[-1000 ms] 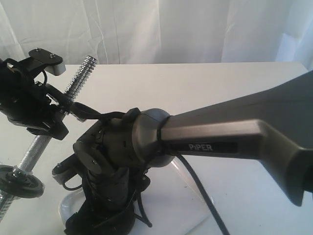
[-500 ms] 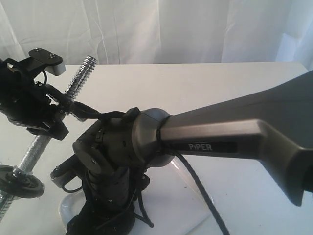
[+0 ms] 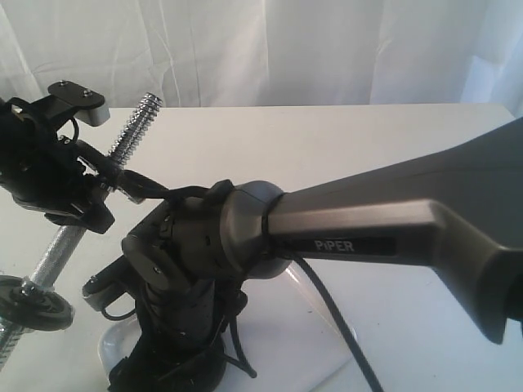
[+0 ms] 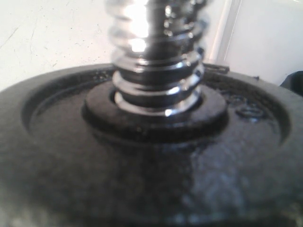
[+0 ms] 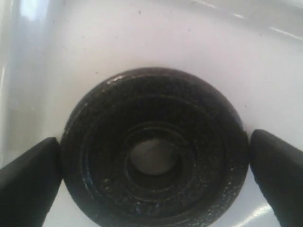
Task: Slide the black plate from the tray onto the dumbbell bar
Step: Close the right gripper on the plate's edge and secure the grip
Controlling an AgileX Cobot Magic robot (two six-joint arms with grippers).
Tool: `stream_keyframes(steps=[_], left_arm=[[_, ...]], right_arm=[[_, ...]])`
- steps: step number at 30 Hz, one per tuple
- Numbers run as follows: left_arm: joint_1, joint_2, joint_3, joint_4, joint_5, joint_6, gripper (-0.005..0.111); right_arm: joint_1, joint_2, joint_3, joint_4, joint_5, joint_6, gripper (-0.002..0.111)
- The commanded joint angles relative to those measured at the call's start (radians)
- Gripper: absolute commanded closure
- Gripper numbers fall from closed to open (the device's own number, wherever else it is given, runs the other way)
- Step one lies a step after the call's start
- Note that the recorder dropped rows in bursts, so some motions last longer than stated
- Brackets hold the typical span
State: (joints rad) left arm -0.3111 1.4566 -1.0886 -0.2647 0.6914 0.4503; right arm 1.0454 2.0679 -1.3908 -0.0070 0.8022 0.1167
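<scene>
Right hand (image 5: 154, 156) hangs over the tray (image 5: 142, 38) with its fingers (image 5: 28, 179) spread wide, straddling the black plate (image 5: 156, 104), which lies flat on the white tray floor. One finger looks to be touching the plate's rim; the other stands just beside it. Left hand (image 3: 86, 192), across the worktop (image 3: 343, 139), appears clamped on the dumbbell bar (image 3: 135, 131), holding it tilted with one threaded end up and free. Trouble could start at the squeeze: a flat disc pinched only by its thin edge may skate on the glossy tray or pop loose. Any tilt in the plate would likely snag its small hole on the coarse threads.
</scene>
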Motion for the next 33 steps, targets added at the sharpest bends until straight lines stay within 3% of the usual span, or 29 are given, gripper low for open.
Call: stream_keyframes(steps=[1,6,8,10,14,15,26,33], left_arm=[[0.000,-0.055,-0.036,-0.066,-0.016,-0.009,0.107],[0.000,-0.055,-0.036,-0.066,-0.016,-0.009,0.107],[0.000,-0.055,-0.036,-0.066,-0.016,-0.009,0.107],[0.000,-0.055,-0.036,-0.066,-0.016,-0.009,0.107],[0.000,-0.055,-0.036,-0.066,-0.016,-0.009,0.107],[0.000,-0.055,-0.036,-0.066,-0.016,-0.009,0.107],[0.000,-0.055,-0.036,-0.066,-0.010,-0.009,0.107],[0.000,-0.055,-0.036,-0.064,-0.006,-0.009,0.107]], right_arm=[[0.000,0.018,0.008,0.007,-0.019,0.020,0.003],[0.000,0.018,0.008,0.007,-0.015,0.022,0.005],[0.000,0.018,0.008,0.007,-0.003,0.022,0.014],[0.000,0.018,0.008,0.007,0.001,0.022,0.033],[0.000,0.018,0.008,0.007,0.032,0.068,0.101],[0.000,0.018,0.008,0.007,0.042,0.068,0.107],[-0.010,-0.092,0.006,0.013,0.158,0.068,0.108],[-0.141,-0.266,0.006,0.018,0.228,0.038,0.108]])
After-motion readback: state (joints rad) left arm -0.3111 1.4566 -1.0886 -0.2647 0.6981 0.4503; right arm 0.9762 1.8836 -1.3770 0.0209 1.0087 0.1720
